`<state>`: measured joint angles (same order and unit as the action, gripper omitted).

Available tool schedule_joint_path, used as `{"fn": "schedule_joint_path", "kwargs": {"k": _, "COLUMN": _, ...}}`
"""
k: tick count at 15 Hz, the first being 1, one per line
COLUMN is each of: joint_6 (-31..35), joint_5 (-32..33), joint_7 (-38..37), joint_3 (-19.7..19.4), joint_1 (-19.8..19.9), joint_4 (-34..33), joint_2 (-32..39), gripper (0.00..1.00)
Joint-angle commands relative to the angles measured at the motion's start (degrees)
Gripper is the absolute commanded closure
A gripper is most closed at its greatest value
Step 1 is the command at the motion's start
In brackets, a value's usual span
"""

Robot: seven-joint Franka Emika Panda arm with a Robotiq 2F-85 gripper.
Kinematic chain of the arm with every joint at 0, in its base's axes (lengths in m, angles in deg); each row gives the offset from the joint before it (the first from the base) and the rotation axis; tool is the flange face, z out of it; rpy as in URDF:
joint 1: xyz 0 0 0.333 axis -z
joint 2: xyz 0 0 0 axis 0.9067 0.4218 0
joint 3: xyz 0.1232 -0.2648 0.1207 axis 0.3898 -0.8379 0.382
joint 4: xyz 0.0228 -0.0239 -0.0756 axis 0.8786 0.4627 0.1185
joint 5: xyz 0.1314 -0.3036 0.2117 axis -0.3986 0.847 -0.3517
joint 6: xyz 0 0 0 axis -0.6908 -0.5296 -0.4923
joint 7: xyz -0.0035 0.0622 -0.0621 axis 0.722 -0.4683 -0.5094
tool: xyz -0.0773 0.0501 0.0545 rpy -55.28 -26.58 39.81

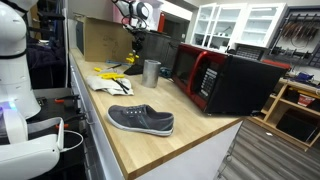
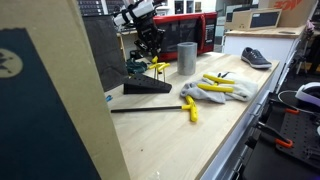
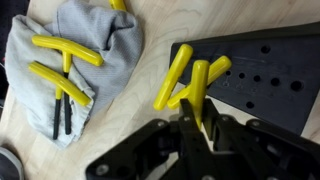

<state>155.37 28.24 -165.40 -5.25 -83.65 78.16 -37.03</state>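
One yellow T-handle key [image 3: 200, 85] pinched in gripper [image 3: 203, 122], jaws narrow around it, at edge of black holder plate [image 3: 265, 70]. Key seems light and stiff, but smooth handle may swivel. Best hold: handle middle, above shaft. Spare keys [image 3: 65, 50] on grey cloth [image 3: 100, 30].
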Motion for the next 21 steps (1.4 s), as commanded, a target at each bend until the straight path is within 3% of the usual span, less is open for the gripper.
{"fn": "schedule_joint_path", "kwargs": {"k": 1, "joint_6": 4.14, "joint_5": -0.20, "joint_7": -4.48, "joint_3": -0.08, "joint_1": 0.27, "joint_4": 5.83, "joint_2": -3.11, "gripper": 0.96}}
{"fn": "schedule_joint_path", "kwargs": {"k": 12, "joint_6": 8.93, "joint_5": -2.19, "joint_7": -20.32, "joint_3": -1.13, "joint_1": 3.20, "joint_4": 13.88, "joint_2": -8.23, "gripper": 0.96}}
{"fn": "schedule_joint_path", "kwargs": {"k": 13, "joint_6": 9.32, "joint_5": -1.62, "joint_7": -21.43, "joint_3": -1.20, "joint_1": 3.36, "joint_4": 14.43, "joint_2": -8.67, "gripper": 0.59}}
{"fn": "schedule_joint_path", "kwargs": {"k": 14, "joint_6": 10.38, "joint_5": -1.92, "joint_7": -22.78, "joint_3": -1.09, "joint_1": 3.68, "joint_4": 15.16, "joint_2": -9.05, "gripper": 0.58}}
{"fn": "schedule_joint_path", "kwargs": {"k": 21, "joint_6": 16.11, "joint_5": -2.36, "joint_7": -26.75, "joint_3": -1.01, "joint_1": 5.54, "joint_4": 20.84, "joint_2": -12.72, "gripper": 0.07}}
